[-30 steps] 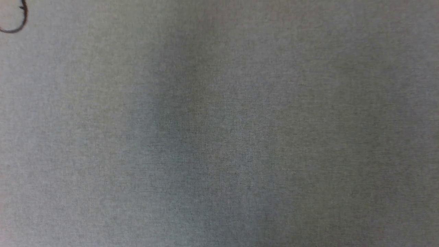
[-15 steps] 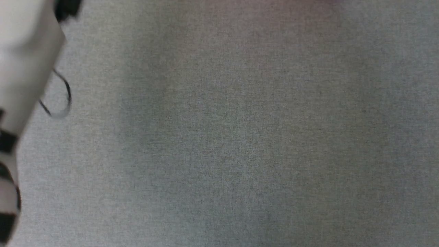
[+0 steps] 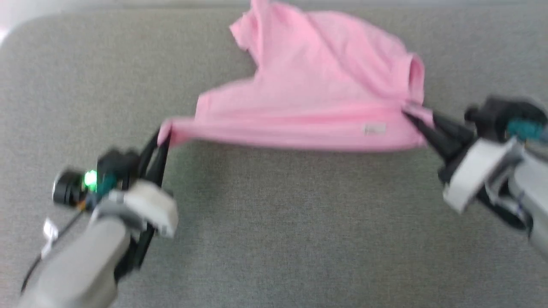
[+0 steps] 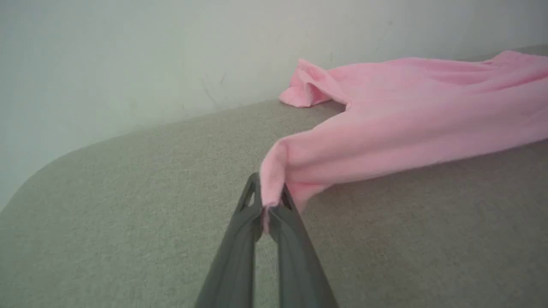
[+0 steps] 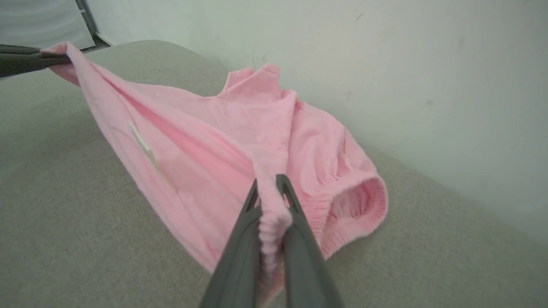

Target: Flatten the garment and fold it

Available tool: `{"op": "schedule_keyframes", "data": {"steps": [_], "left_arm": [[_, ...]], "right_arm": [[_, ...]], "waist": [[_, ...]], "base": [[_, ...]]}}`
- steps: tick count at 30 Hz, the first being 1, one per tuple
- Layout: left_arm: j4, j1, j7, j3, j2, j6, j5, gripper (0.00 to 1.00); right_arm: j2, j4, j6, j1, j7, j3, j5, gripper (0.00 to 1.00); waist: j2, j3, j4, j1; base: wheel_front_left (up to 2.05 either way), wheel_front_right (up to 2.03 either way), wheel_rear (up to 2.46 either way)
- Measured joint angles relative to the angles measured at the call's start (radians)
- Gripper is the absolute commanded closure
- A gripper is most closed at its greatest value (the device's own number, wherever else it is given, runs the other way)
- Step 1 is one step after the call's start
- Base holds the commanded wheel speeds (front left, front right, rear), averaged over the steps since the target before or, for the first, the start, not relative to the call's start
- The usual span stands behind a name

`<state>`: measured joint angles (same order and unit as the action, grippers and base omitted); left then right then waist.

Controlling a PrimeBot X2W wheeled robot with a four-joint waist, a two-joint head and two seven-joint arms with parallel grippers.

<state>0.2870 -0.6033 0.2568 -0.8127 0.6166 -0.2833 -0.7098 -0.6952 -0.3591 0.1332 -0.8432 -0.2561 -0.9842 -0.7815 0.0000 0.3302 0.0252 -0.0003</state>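
The left end effector (image 3: 164, 137) is clamped tight on one end of the garment's (image 3: 308, 98) near edge, and in the left wrist view a pinch of pink cloth pokes up between its fingers. The right end effector (image 3: 414, 114) is likewise closed, on a gathered bit of cloth at the other end. Between the two grips that edge is drawn into a fairly straight line, seemingly lifted a little off the table (image 3: 274, 239), with the white label (image 3: 374, 128) showing near the right-hand grip. Behind that line the cloth trails back and lies rumpled toward the table's far edge, close to the wall (image 4: 128, 64), one flap bunched up at the back and a rounded opening puckered on the right. By my reading the flattening is only part done: the garment is picked up and stretched from both ends, but it is not yet laid smooth, and no fold has been made. Left to do are spreading it flat on the table, easing out the bunched back part, and then the folding itself.
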Motion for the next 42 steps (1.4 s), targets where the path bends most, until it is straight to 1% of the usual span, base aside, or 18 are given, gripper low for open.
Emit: {"op": "schedule_keyframes", "data": {"steps": [2, 5, 8, 11, 14, 17, 19, 23, 24, 26, 31, 36, 42], "left_arm": [[-0.048, 0.092, 0.0, 0.012, 0.024, -0.016, -0.003, 1.0], [-0.123, 0.219, 0.0, 0.003, 0.056, -0.044, -0.007, 1.0], [-0.193, 0.318, -0.001, -0.009, 0.082, -0.084, -0.019, 1.0], [-0.24, 0.393, -0.002, -0.013, 0.105, -0.124, -0.033, 1.0], [-0.259, 0.452, -0.001, -0.013, 0.126, -0.141, -0.051, 1.0], [-0.269, 0.473, -0.001, -0.01, 0.141, -0.146, -0.051, 1.0], [-0.276, 0.458, -0.002, -0.012, 0.146, -0.15, -0.028, 1.0], [-0.293, 0.332, -0.026, -0.02, 0.15, -0.148, 0.052, 1.0], [-0.295, 0.289, -0.03, -0.017, 0.148, -0.141, 0.064, 1.0], [-0.287, 0.197, -0.054, -0.014, 0.145, -0.11, 0.086, 1.0], [-0.201, -0.018, -0.117, -0.022, 0.12, -0.01, 0.133, 1.0], [-0.069, -0.214, -0.169, -0.039, 0.077, 0.078, 0.185, 1.0], [0.132, -0.408, -0.221, -0.082, -0.003, 0.181, 0.231, 1.0]], "right_arm": [[-0.026, 0.042, 0.0, 0.083, -0.001, 0.01, -0.013, 1.0], [-0.059, 0.108, 0.0, 0.213, 0.003, 0.014, -0.03, 1.0], [-0.082, 0.166, 0.0, 0.351, 0.028, 0.011, -0.035, 1.0], [-0.09, 0.198, 0.0, 0.468, 0.037, 0.034, -0.035, 1.0], [-0.081, 0.232, 0.0, 0.564, 0.046, 0.073, -0.023, 1.0], [-0.067, 0.268, 0.0, 0.62, 0.055, 0.116, 0.015, 1.0], [-0.054, 0.289, 0.0, 0.629, 0.062, 0.165, 0.039, 1.0], [-0.017, 0.316, 0.0, 0.623, 0.073, 0.289, 0.089, 1.0], [-0.004, 0.317, 0.0, 0.622, 0.078, 0.32, 0.099, 1.0], [0.019, 0.318, 0.0, 0.616, 0.095, 0.367, 0.123, 1.0], [0.089, 0.311, 0.0, 0.567, 0.121, 0.465, 0.192, 1.0], [0.149, 0.28, 0.0, 0.486, 0.13, 0.501, 0.248, 1.0], [0.197, 0.195, 0.0, 0.371, 0.133, 0.498, 0.311, 1.0]], "waist": [[0.0, -0.03, -0.003, 0.0], [0.0, -0.074, -0.007, -0.0001], [0.0, -0.113, -0.01, -0.0002], [0.0, -0.144, -0.012, -0.0001], [0.0, -0.166, -0.014, 0.0], [0.0001, -0.175, -0.013, 0.0], [0.0001, -0.172, -0.013, 0.0002], [0.0001, -0.164, -0.017, 0.0002], [0.0001, -0.159, -0.018, 0.0003], [0.0001, -0.148, -0.022, 0.0003], [0.0001, -0.101, -0.042, 0.0004], [0.0001, -0.03, -0.07, 0.0006], [0.0001, 0.067, -0.109, 0.0007]], "base": [[0.0, 0.0, 0.0], [0.0, 0.0, 0.0], [0.0, 0.0, 0.0], [0.0, 0.0, 0.0], [0.0, 0.0, 0.0], [0.0, 0.0, 0.0], [0.0, 0.0, 0.0], [0.0, 0.0, 0.0], [0.0, 0.0, 0.0], [0.0, 0.0, 0.0], [0.0, 0.0, 0.0], [0.0, 0.0, 0.0], [0.0, 0.0, 0.0]]}}
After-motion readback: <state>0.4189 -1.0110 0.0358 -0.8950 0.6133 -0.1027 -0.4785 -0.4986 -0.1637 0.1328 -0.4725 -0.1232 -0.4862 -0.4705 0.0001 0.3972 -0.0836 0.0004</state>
